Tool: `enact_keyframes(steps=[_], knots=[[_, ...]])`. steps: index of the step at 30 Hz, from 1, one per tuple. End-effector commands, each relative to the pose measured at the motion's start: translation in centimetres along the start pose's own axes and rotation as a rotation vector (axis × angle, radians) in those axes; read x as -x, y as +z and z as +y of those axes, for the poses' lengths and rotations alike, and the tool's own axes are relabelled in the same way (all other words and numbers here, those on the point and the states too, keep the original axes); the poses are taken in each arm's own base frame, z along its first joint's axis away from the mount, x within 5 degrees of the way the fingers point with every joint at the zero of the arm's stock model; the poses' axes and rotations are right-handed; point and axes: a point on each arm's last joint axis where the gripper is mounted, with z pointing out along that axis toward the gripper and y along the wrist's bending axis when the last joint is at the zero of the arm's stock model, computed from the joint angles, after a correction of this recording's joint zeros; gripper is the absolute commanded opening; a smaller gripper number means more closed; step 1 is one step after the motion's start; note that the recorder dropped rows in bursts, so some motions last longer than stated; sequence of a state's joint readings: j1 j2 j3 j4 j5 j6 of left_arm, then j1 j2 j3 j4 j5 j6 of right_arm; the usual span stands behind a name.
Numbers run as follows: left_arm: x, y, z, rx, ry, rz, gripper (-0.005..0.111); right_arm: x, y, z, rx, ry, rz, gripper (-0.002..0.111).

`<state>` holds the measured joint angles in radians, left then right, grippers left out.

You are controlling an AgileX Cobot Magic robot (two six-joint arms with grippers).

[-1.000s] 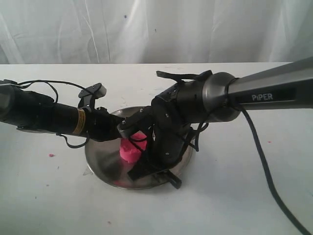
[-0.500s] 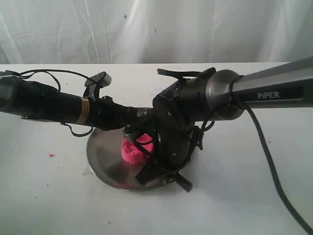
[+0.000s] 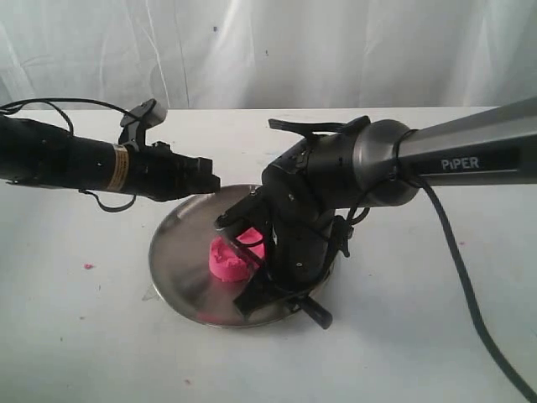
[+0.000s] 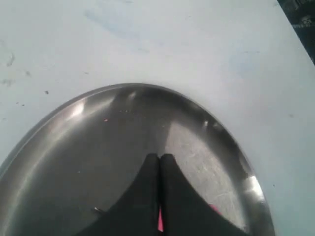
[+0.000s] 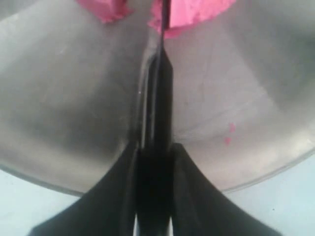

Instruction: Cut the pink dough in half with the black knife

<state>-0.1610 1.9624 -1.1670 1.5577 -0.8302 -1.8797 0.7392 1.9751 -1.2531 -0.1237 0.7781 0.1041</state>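
Since half a second ago your left gripper (image 3: 211, 180) has backed off the pink dough (image 3: 232, 259) and now hangs over the steel plate's (image 3: 180, 252) far-left rim, jaws pressed together on nothing. Near side, your right gripper (image 5: 153, 162) has its jaws clamped on the black knife (image 5: 160, 93), blade sunk in the dough mid-plate on the white bench (image 3: 84, 336).

Near the middle of the frame my bulky black right gripper (image 3: 270, 270) hangs low over the round steel plate (image 3: 172, 256), right beside the bright pink dough lump (image 3: 232, 258). A slim black knife handle (image 3: 314, 311) pokes out past the plate's lower right rim. My left gripper (image 3: 208, 179) hovers at the plate's upper left edge, apart from the dough.
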Motion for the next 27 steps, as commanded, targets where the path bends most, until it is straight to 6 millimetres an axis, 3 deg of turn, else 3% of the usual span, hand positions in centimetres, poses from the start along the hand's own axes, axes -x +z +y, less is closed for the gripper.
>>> enact_keyframes(steps=[1, 11, 27], knots=[[0.8, -1.0, -1.0, -0.018, 0.045, -0.014, 0.0, -0.2, -0.1, -0.5, -0.041, 0.027, 0.001, 0.0], [1.4, -2.2, -2.1, -0.015, 0.107, -0.018, 0.0, -0.3, -0.1, -0.5, -0.042, 0.04, 0.017, 0.0], [1.3, -2.2, -2.3, -0.045, 0.097, -0.004, 0.0, -0.5, -1.1, 0.4, 0.068, 0.017, 0.025, 0.0]])
